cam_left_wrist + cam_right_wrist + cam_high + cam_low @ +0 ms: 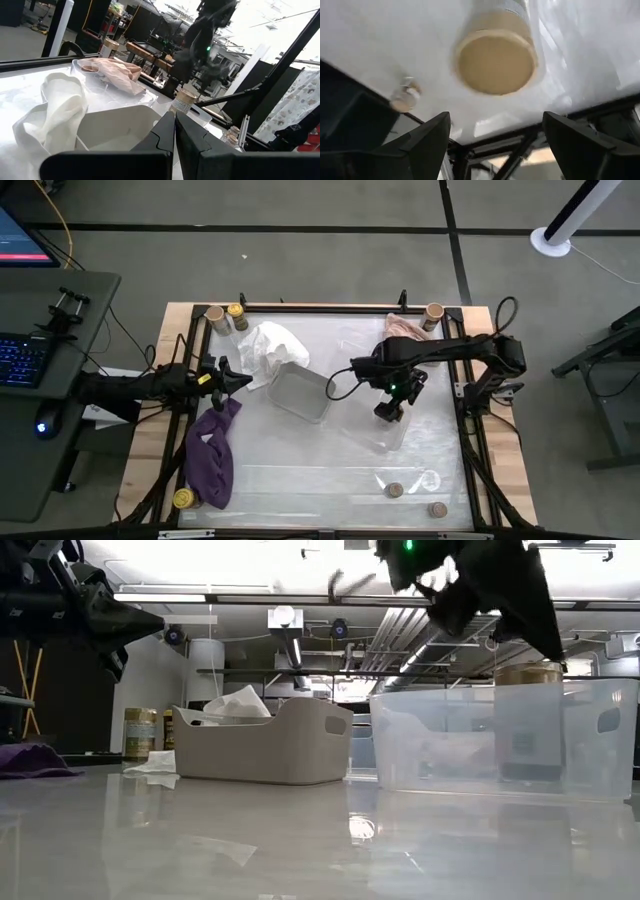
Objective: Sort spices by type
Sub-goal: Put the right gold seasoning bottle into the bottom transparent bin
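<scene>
1. Nearest of all, my right jaws stood spread wide and held nothing. They hung just above a tan-topped jar (495, 60), at about 3 o'clock from the middle of the surface (300, 480).
2. That jar stood upright and free inside a clear bin (450, 740). I judged the bin to be the place for the tan-topped kind, and the wide spread was there to clear the jar's broad lid.
3. My left jaws were shut on nothing and waited at the 9 o'clock edge, out of the right arm's way.
4. Unsorted spices sat around the rim: a second tan jar (215, 313) touching a yellow-lidded jar (237, 310) at 11 o'clock, and a third tan jar (433, 311) at 1 o'clock.
5. Another yellow-lidded jar (183, 499) stood at 7 o'clock beside the purple cloth (213, 455), and two tiny brownish jars (395, 490) stood near each other at 5 o'clock.
6. The grey tray (300, 390) lay just off centre toward 10 o'clock, and it held no jar. I judged the sorting barely begun.
</scene>
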Controlling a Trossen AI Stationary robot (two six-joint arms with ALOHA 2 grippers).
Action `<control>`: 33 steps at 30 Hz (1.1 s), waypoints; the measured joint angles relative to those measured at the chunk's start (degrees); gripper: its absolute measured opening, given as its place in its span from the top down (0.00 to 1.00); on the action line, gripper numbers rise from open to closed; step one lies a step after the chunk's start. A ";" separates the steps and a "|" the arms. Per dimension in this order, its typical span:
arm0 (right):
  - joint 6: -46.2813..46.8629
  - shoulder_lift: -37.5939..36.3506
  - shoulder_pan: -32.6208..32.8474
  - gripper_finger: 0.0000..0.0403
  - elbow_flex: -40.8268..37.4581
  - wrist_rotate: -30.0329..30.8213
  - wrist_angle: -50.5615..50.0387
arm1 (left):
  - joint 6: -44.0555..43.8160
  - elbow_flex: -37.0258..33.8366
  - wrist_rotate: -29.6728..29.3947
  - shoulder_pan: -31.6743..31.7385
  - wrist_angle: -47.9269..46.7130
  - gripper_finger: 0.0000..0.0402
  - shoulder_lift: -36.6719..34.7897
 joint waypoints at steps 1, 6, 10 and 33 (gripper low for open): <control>0.62 -1.40 0.22 0.22 0.70 0.03 -0.23 | 0.00 0.00 0.00 0.01 -0.02 0.99 0.00; 6.40 -9.17 3.05 0.22 3.06 5.07 1.49 | 0.00 0.00 -0.02 -0.01 -0.09 0.99 0.00; 16.65 -15.52 5.86 0.22 2.83 13.91 5.26 | 0.00 0.00 -0.02 0.00 -0.04 0.99 0.00; 23.71 -14.27 -42.07 0.22 2.54 55.91 13.00 | 0.00 0.00 -0.02 -0.01 -0.03 0.99 0.00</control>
